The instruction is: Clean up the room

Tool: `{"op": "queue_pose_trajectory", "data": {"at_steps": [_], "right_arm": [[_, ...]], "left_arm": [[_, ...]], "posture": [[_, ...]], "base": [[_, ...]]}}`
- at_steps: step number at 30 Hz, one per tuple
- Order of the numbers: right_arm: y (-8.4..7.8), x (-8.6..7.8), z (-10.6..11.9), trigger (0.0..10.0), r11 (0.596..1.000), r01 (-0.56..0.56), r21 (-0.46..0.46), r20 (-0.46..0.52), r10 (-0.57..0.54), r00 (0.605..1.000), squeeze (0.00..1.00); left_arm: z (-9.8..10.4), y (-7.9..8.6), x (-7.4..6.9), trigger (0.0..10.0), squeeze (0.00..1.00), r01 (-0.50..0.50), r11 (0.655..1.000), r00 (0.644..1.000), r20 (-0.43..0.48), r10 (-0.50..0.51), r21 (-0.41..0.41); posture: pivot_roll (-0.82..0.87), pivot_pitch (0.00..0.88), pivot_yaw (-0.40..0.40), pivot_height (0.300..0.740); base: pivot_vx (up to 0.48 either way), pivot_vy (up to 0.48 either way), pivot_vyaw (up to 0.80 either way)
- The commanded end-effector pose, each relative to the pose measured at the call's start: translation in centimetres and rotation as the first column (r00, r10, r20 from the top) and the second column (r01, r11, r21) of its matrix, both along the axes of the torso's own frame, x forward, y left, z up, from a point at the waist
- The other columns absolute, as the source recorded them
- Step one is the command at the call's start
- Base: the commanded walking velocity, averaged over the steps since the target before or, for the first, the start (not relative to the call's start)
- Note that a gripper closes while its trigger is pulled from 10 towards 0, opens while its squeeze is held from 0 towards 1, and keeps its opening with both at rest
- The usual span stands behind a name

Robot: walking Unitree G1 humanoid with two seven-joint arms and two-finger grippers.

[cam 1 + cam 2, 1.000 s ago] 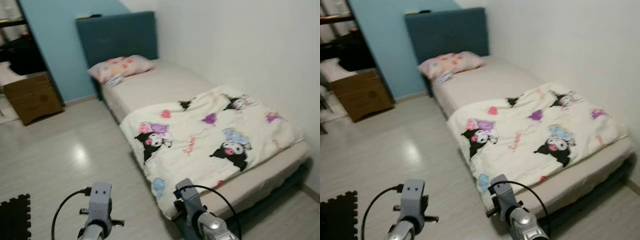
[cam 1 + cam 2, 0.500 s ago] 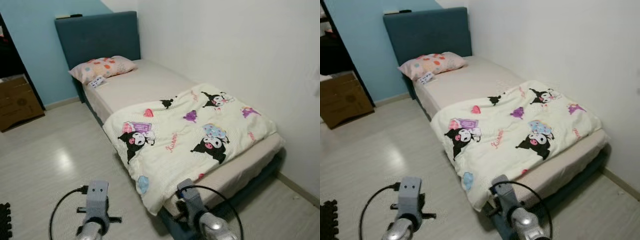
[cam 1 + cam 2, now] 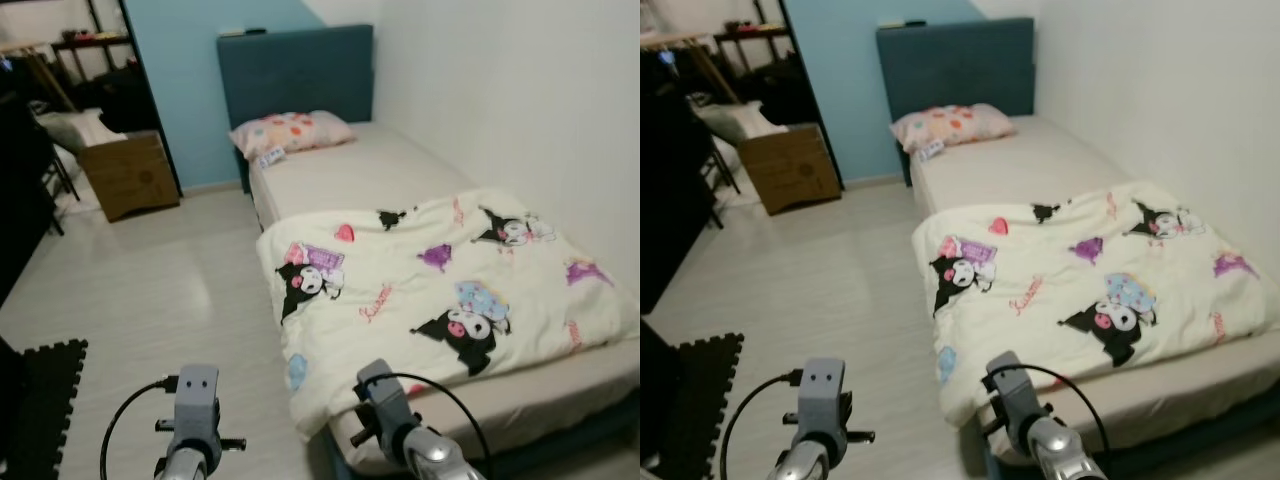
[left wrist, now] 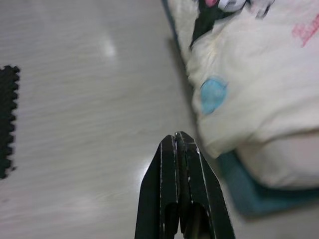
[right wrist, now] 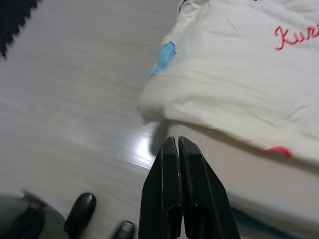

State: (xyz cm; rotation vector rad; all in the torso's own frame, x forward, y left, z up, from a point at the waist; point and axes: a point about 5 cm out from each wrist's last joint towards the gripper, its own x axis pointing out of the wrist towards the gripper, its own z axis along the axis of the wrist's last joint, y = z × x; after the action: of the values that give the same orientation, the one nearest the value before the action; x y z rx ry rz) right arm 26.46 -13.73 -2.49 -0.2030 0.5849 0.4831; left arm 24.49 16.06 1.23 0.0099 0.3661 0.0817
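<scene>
A single bed [image 3: 370,175] with a blue headboard [image 3: 295,65] stands against the white wall. A cream blanket [image 3: 440,290] printed with cartoon figures covers its near half and hangs over the edge toward the floor. A pink patterned pillow [image 3: 290,132] lies at the head end, with a small white item [image 3: 270,155] beside it. My two arms are held low before me. The left gripper [image 4: 179,142] is shut over the pale floor by the bed's corner. Shut too is the right gripper [image 5: 174,144], which hangs above the blanket's hanging edge [image 5: 199,107].
A cardboard box [image 3: 125,175] stands by the blue wall at the back left, with dark shelves and furniture [image 3: 30,150] beyond. A black foam mat [image 3: 45,400] lies on the pale wood floor [image 3: 170,290] at the near left. Dark parts of the left gripper show beside the right gripper.
The whole picture has swung back to the left, so the camera has turned; box, shelves and foam mat are in view again. The grippers stay shut and held low.
</scene>
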Motion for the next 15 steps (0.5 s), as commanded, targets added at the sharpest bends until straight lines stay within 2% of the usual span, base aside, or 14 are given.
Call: {"op": "queue_pose_trajectory", "data": {"at_steps": [1,15], "right_arm": [[0.88,-0.06,0.03,10.0,1.000,-0.024,0.015,0.005,0.024,1.000,0.00],[0.82,-0.07,-0.01,10.0,1.000,-0.018,0.009,0.007,0.018,1.000,0.00]], "left_arm": [[-0.63,0.59,-0.68,10.0,0.00,-0.028,1.000,0.999,-0.032,0.028,0.002],[-0.62,0.97,-0.76,10.0,0.00,-0.037,0.999,0.999,-0.032,0.037,0.008]], "posture": [[-0.08,0.000,-0.020,0.740],[-0.08,0.000,-0.024,0.740]], "base": [[0.000,-0.446,0.00],[0.000,-0.448,0.00]]}}
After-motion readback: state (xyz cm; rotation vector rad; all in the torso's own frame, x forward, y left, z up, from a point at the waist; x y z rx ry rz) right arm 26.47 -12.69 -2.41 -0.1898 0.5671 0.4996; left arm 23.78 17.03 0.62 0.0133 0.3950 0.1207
